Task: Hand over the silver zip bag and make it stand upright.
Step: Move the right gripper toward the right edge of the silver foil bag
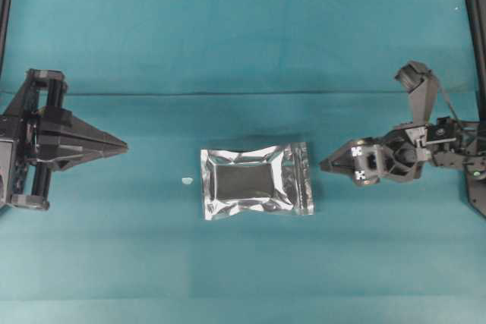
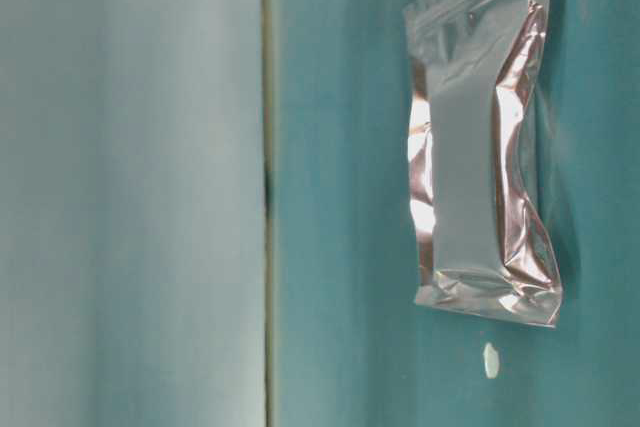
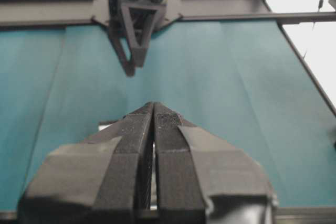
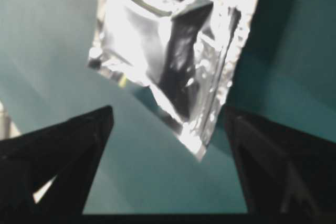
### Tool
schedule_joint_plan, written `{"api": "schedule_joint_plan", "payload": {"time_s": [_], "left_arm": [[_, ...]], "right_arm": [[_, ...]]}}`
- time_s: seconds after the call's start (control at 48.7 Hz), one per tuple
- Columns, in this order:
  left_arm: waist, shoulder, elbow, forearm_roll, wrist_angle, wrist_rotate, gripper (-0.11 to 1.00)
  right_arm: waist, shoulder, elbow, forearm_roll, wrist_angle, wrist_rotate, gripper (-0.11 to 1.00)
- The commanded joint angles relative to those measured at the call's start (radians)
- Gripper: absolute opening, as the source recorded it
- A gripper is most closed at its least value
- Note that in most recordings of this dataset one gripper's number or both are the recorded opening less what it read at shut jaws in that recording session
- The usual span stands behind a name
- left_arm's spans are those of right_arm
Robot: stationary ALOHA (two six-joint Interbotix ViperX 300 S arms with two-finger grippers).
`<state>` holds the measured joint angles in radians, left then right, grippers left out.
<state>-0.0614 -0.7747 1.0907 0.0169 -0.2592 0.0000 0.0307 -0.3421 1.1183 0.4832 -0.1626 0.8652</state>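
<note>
The silver zip bag (image 1: 257, 180) lies flat near the middle of the teal table (image 1: 243, 43), a little toward its right half, with the zip-seal strip on the short edge that faces the right arm. Its foil is crinkled and the centre panel looks dark from overhead. A small white speck (image 1: 186, 180) sits on the cloth just beside the bag's left edge, apart from it.

The left gripper (image 1: 120, 145) hangs at the left edge of the table, well apart from the bag, pointing toward the middle; in its wrist view the two padded fingers (image 3: 131, 150) are pressed together with nothing between them.

The right gripper (image 1: 328, 165) is near the bag's zip edge but not touching it. In its wrist view the two dark fingers (image 4: 73, 145) stand wide apart at either side of the picture, with the bag ahead of them and nothing held. That view is blurred, so whether the tips are above the cloth or on it is hard to say
</note>
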Motion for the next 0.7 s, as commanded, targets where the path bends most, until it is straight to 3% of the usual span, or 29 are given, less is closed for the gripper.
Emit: {"api": "schedule_joint_plan", "payload": {"time_s": [0.0,0.411,0.678], "left_arm": [[0.002,0.003,-0.025,0.003,0.002,0.003,-0.01],[0.002,0.003,-0.025,0.003,0.008,-0.009,-0.01],[0.002,0.003,-0.025,0.003,0.011,-0.009,-0.01]], "right_arm": [[-0.002,0.025,-0.006,0.002,-0.029,0.009,0.93],[0.011,0.112,0.011,0.011,-0.117,0.012,0.9],[0.069,0.25,0.011,0.031,-0.291,0.104,0.9]]}}
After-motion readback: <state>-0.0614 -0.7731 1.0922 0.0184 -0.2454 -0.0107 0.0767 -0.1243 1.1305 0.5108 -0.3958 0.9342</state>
